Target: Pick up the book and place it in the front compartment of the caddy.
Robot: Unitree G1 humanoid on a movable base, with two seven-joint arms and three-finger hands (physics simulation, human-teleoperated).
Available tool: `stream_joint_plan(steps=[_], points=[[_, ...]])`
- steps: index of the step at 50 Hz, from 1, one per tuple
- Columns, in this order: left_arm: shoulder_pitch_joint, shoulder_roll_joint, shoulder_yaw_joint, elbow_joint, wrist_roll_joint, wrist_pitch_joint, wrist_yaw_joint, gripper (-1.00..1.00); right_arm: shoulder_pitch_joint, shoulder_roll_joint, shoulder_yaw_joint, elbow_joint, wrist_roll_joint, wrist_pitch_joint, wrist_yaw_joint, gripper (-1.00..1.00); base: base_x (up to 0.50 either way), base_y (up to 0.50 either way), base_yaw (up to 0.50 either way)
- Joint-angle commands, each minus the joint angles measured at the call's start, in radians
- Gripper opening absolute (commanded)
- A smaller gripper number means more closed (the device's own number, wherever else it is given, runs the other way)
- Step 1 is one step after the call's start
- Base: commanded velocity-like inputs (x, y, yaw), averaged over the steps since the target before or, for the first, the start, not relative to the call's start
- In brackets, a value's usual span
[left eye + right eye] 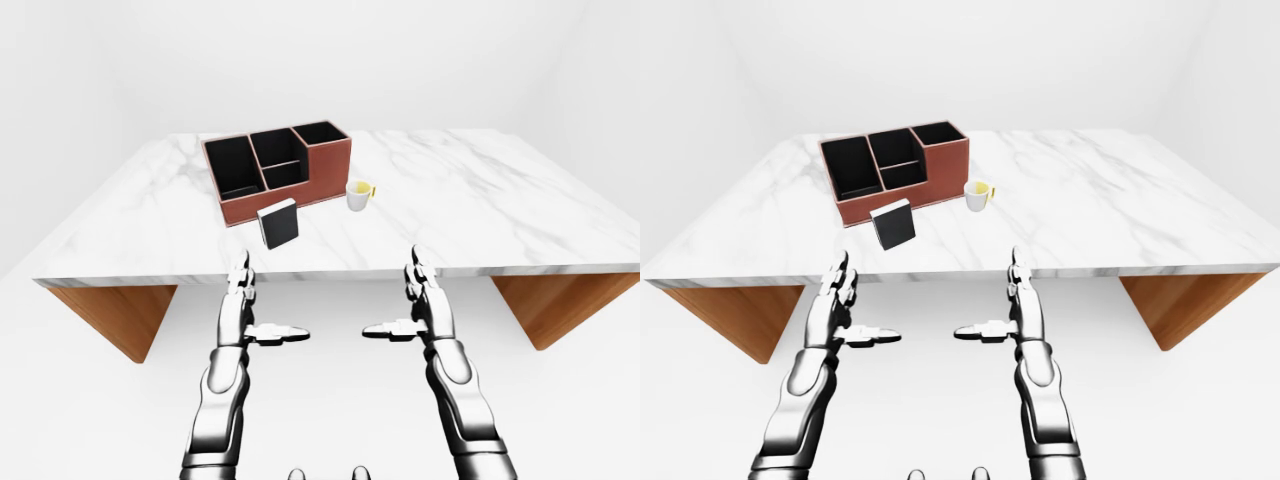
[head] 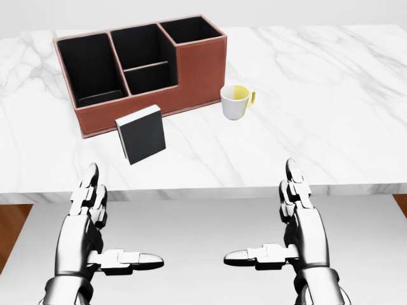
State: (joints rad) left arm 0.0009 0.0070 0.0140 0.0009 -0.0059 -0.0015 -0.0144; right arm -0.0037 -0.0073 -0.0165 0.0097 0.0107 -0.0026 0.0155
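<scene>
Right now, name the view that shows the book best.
The head view: the book looks largest there, standing upright on the table just below the caddy. Both eye views show it whole but smaller, farther off.

On the table [image 2: 331, 127], the book [image 2: 140, 134] stands just near of the caddy [image 2: 143, 70], with the mug [image 2: 235, 101] to the caddy's right.
</scene>
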Motion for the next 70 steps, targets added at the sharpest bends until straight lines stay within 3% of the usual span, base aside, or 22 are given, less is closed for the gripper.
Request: stream_joint_plan(steps=[1, 5, 15, 18, 23, 27, 30, 35, 36, 59, 70], points=[[-0.001, 0.012, 0.023, 0.006, -0.009, -0.003, -0.022, 1.0, -0.009, -0.012, -0.025, 0.022, 0.017, -0.005, 0.023, 1.0, 0.0, 0.0, 0.0], [-0.005, 0.013, 0.026, 0.015, -0.01, -0.01, -0.025, 1.0, 0.0, -0.011, -0.02, 0.006, 0.015, 0.003, 0.026, 1.0, 0.0, 0.0, 0.0], [0.002, 0.01, 0.027, -0.014, -0.021, 0.012, -0.026, 1.0, 0.003, -0.011, -0.019, -0.003, 0.016, 0.009, 0.031, 1.0, 0.0, 0.0, 0.0], [0.0, 0.011, 0.025, -0.005, -0.018, 0.005, -0.024, 1.0, 0.0, -0.011, -0.02, 0.003, 0.016, 0.006, 0.031, 1.0, 0.0, 0.0, 0.0], [0.004, 0.012, 0.023, -0.012, -0.012, 0.013, -0.023, 1.0, 0.0, -0.01, -0.023, 0.004, 0.003, -0.012, 0.014, 1.0, 0.0, 0.0, 0.0], [0.002, 0.013, 0.025, -0.006, -0.003, 0.009, -0.02, 1.0, 0.01, -0.01, -0.018, -0.03, 0.003, 0.014, 0.017, 1.0, 0.0, 0.0, 0.0], [0.014, 0.013, 0.021, -0.036, 0.002, 0.029, -0.02, 1.0, 0.017, -0.009, -0.013, -0.051, 0.001, 0.031, 0.018, 1.0, 0.0, 0.0, 0.0], [0.022, 0.013, 0.024, -0.102, 0.002, 0.089, -0.019, 1.0, 0.027, -0.009, -0.008, -0.094, -0.013, 0.064, 0.018, 1.0, 0.0, 0.0, 0.0], [0.03, 0.013, 0.019, -0.137, 0.008, 0.089, -0.018, 1.0, 0.034, -0.01, -0.007, -0.129, -0.009, 0.09, 0.023, 1.0, 0.0, 0.0, 0.0], [0.008, 0.027, 0.057, -0.349, 0.009, 0.089, -0.041, 1.0, 0.02, -0.009, -0.005, -0.36, -0.022, 0.09, 0.034, 1.0, 0.0, 0.0, 0.0], [-0.025, 0.04, 0.083, -0.366, 0.003, 0.089, -0.053, 1.0, -0.011, -0.021, -0.008, -0.411, -0.044, 0.09, 0.044, 1.0, 0.0, 0.0, 0.0]])
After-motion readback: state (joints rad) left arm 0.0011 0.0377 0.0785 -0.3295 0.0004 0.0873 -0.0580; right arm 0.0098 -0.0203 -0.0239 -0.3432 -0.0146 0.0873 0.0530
